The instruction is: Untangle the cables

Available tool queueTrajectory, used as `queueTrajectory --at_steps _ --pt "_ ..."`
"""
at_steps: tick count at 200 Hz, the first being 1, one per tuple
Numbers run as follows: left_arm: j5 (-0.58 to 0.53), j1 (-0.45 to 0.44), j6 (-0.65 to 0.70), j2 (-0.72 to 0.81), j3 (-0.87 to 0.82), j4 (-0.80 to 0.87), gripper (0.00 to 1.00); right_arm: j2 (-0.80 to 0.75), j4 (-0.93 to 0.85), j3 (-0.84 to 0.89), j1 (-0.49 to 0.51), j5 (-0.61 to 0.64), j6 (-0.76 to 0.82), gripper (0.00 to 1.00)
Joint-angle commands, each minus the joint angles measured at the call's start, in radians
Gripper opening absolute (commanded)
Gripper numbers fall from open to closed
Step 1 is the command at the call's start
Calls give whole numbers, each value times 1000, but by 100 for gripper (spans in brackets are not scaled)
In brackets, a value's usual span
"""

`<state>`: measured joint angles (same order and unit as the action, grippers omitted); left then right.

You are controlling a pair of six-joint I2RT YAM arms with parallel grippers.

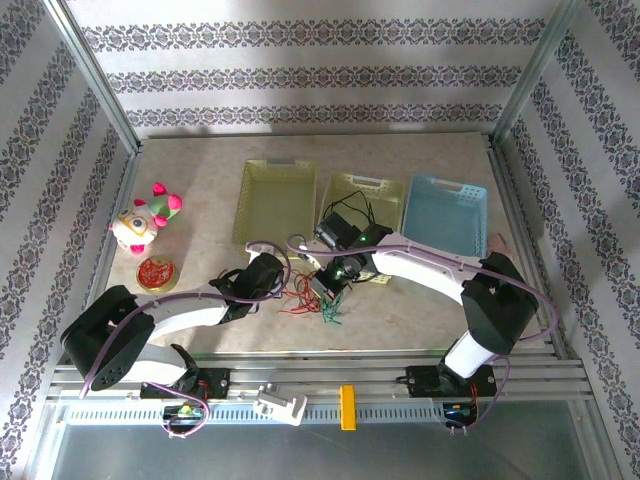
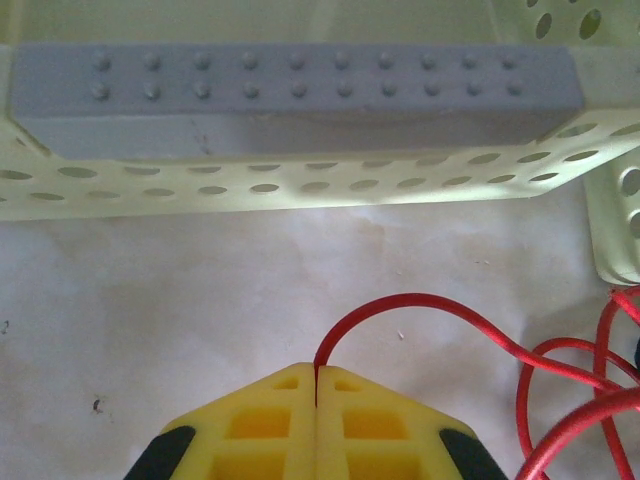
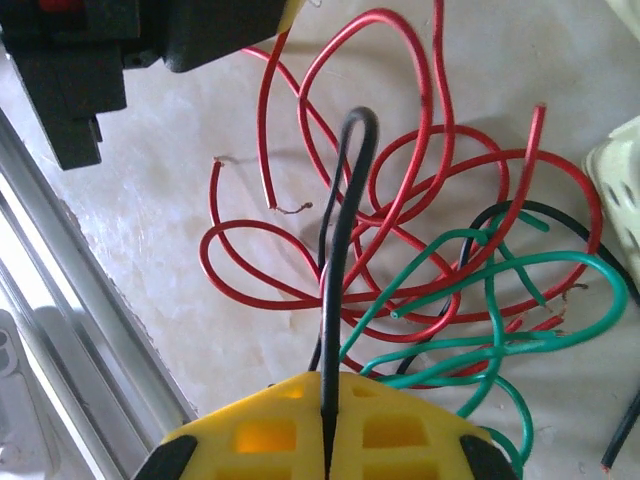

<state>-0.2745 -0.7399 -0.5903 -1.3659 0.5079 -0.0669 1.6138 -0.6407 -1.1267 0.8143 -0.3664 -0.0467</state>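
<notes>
left gripper point(image 2: 316, 372) pinches red cable point(image 2: 420, 298), right gripper point(image 3: 327, 385) black cable point(image 3: 346, 200); yellow tray point(image 2: 300, 185) has a grey rim handle.

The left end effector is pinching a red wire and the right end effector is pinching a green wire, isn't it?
Not quite. The left end effector is pinching a red wire, but the right end effector is pinching a black wire, not a green one. The right wrist view shows the black strand caught between its yellow fingers.
</notes>
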Motion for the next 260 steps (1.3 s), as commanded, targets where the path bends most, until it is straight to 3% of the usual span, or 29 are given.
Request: queueTrajectory --at_steps 1,66,138,168,229,260 --pt "-5 -12 19 10 -5 0 0 -79 4 -44 -4 22 7 0" --pt "13 -13 27 -37 4 -10 0 -317 138 -73 -80 -18 -82 0" --pt "19 -13 14 -76 -9 -10 0 -521 429 -9 -178 -101 -257 0" --pt "21 -13 9 -81 -16 -13 0 -573 499 12 -209 -63 -290 0" --pt "22 -13 9 -79 -19 -17 0 -580 624 17 -245 -231 -387 0" --pt "20 -13 12 -72 -19 -13 0 -598 618 14 -247 -123 -365 0"
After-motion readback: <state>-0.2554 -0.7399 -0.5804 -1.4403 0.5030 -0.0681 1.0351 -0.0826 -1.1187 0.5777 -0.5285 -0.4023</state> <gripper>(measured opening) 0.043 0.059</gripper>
